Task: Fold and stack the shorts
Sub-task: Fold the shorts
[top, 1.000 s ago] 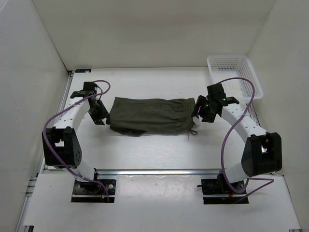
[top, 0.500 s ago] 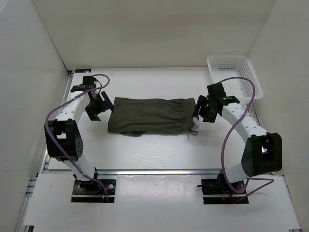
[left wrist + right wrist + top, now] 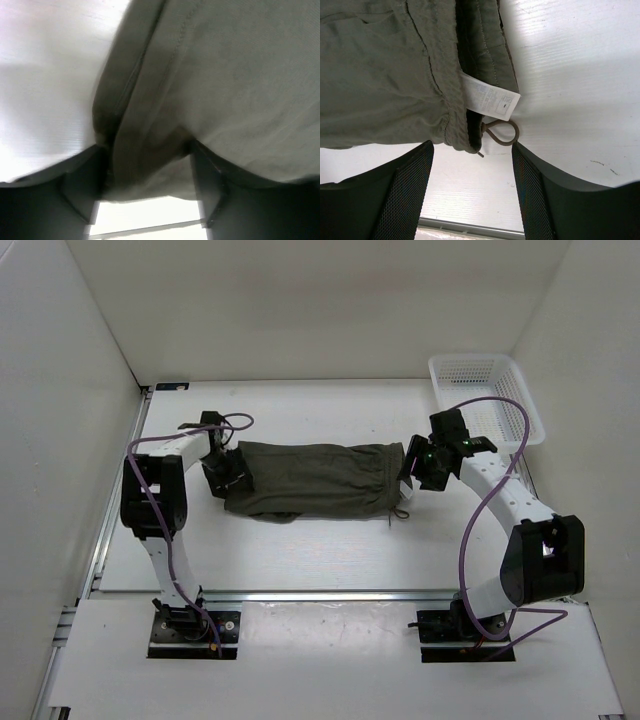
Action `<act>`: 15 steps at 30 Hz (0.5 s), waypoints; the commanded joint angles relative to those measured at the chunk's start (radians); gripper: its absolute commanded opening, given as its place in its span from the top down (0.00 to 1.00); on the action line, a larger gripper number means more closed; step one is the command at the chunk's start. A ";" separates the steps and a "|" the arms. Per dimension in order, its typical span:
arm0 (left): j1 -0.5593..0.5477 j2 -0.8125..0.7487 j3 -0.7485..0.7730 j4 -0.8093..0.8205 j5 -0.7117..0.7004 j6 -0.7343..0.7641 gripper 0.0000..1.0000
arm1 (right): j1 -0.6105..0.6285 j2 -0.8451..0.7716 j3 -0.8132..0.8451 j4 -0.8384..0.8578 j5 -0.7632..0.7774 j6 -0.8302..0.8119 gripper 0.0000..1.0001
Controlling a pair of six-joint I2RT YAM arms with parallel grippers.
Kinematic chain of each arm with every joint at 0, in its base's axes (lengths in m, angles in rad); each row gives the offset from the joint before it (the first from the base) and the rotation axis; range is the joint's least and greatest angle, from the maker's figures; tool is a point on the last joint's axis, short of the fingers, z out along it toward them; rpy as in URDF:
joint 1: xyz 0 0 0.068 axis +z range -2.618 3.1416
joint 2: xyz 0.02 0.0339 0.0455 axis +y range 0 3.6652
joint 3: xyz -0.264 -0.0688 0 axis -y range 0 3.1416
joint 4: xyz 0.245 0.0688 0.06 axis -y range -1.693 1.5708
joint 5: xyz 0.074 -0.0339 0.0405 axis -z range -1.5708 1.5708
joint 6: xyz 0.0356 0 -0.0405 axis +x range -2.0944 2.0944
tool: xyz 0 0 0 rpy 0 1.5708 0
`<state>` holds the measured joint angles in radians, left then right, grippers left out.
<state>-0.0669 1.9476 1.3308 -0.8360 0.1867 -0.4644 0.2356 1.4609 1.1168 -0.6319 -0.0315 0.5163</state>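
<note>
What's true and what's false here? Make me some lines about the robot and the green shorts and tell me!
1. The shorts lie on the table. True.
2. The shorts are inside the white basket. False: the basket stands at the far right corner, apart from them.
3. The right gripper is open and grips nothing. True.
4. The left gripper is up in the air, far from the shorts. False: it is at their left end, with fabric between its open jaws.
5. A white label shows on the shorts. True.
</note>
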 commanded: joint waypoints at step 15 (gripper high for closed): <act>0.024 -0.085 0.185 -0.103 -0.262 -0.020 0.90 | -0.005 -0.039 0.029 -0.023 0.002 -0.024 0.30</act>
<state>-0.0711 1.9591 1.4113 -0.8825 0.0940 -0.4889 0.2356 1.4590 1.1233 -0.6388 -0.0326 0.5133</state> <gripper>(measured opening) 0.190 0.698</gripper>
